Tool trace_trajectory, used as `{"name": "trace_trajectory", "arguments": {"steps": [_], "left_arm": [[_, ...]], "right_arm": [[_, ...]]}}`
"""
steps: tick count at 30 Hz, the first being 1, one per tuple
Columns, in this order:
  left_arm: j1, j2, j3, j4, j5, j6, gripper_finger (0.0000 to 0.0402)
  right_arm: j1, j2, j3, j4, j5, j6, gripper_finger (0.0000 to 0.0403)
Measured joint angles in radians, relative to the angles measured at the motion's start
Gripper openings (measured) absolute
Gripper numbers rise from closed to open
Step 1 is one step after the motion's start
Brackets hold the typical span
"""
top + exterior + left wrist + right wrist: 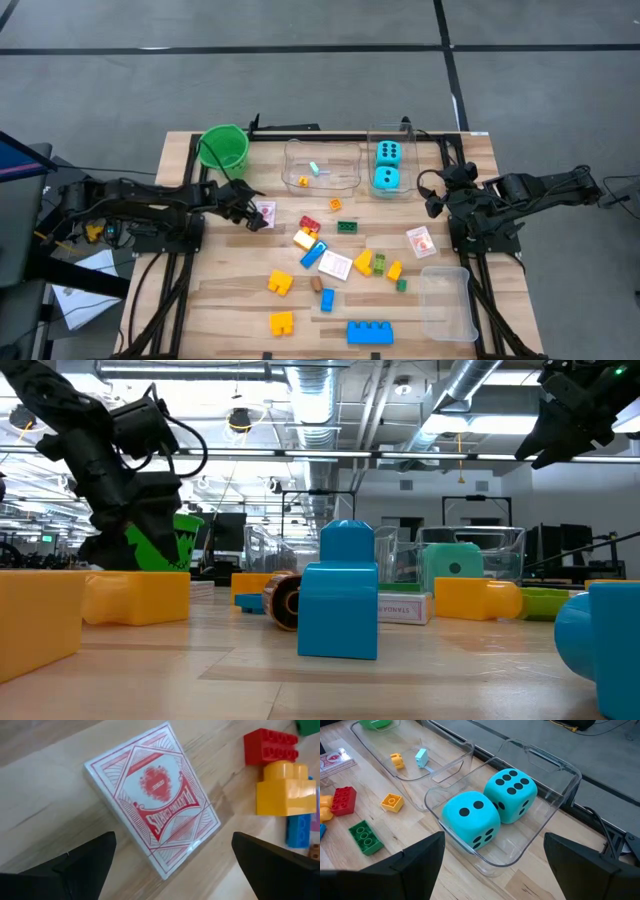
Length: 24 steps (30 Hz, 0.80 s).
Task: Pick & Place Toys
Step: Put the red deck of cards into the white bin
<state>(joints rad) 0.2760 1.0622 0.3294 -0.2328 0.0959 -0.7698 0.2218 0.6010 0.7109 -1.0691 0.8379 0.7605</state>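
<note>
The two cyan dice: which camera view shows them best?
The right wrist view: the two cyan dice sit large and unblocked inside a clear tub, dots readable. The high view shows them small, from above. The low view shows only a cyan patch. The left wrist view shows none.

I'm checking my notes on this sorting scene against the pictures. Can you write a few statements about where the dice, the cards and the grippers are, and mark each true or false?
1. Both cyan dice sit inside one clear tub. True.
2. The left gripper is shut on the card deck. False: its fingers stand open on either side of the deck, which lies flat on the table.
3. The green bucket stands at the table's far left corner. True.
4. The right gripper holds a die. False: it is open and empty, hovering in front of the tub with the dice.
5. The other clear tub, beside the bucket, holds no toys. False: a couple of small blocks lie in it.
</note>
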Motion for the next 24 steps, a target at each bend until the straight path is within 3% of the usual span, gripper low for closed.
{"name": "trace_trajectory", "arguments": {"steps": [9, 18, 24], "left_arm": [[0.032, -0.033, 0.0, 0.031, 0.008, -0.021, 0.0399], [0.126, -0.035, 0.0, 0.099, 0.12, 0.002, 0.04], [0.135, -0.024, 0.0, 0.095, 0.14, -0.002, 0.04]], "right_arm": [[0.0, 0.001, 0.0, 0.0, -0.001, 0.0, 0.0331], [0.0, 0.001, 0.0, 0.0, -0.002, 0.0, 0.0331], [0.0, 0.001, 0.0, 0.0, -0.002, 0.0, 0.0331]]}}
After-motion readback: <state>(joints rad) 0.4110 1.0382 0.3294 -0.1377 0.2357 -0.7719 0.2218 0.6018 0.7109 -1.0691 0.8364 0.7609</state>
